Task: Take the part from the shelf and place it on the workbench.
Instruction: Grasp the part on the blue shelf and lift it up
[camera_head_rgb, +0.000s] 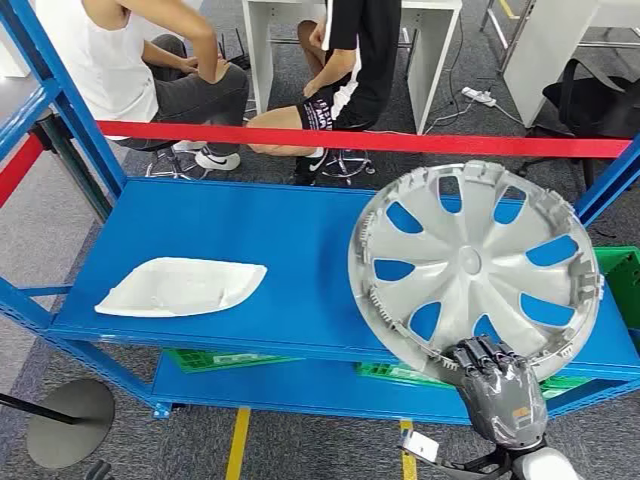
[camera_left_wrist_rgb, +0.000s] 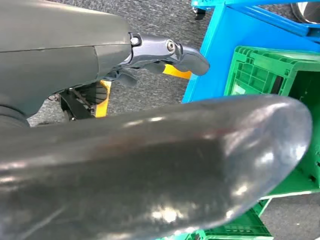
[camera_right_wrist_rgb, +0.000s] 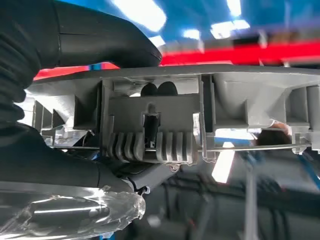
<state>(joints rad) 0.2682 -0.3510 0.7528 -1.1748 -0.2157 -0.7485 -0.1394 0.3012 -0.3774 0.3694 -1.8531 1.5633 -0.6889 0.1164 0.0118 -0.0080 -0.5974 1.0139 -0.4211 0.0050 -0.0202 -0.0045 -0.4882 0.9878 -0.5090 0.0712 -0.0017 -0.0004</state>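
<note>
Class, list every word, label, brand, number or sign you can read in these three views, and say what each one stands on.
No text reads clearly.
Person's black shorts: white lettering, too small to read.
Green crate under the blue shelf: raised marks, too blurred to read.
Right hand: small orange mark on its back, unreadable.
Hubcap, white part: no markings visible.
</note>
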